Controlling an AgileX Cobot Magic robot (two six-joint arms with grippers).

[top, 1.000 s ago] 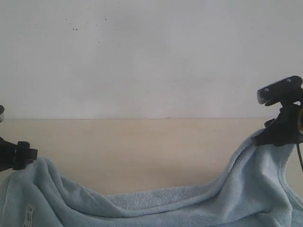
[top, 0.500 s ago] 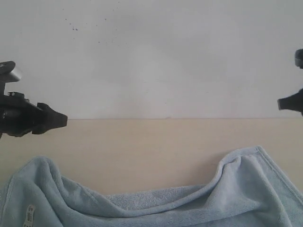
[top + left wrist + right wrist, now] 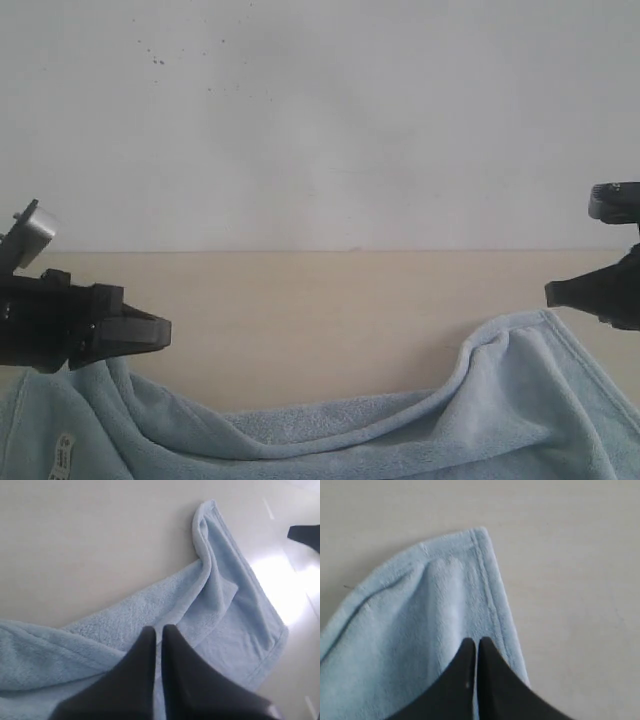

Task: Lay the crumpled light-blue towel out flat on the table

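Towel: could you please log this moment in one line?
pale-blue fluffy towel: wrinkled, unheld | left pincer: shut | right pincer: shut

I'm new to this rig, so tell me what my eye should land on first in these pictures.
The pale blue towel draws the eye first, lying rumpled in folds along the near side of the beige table. Then come the black left end effector at the towel's left end and the right end effector by its right corner, both shut and empty.
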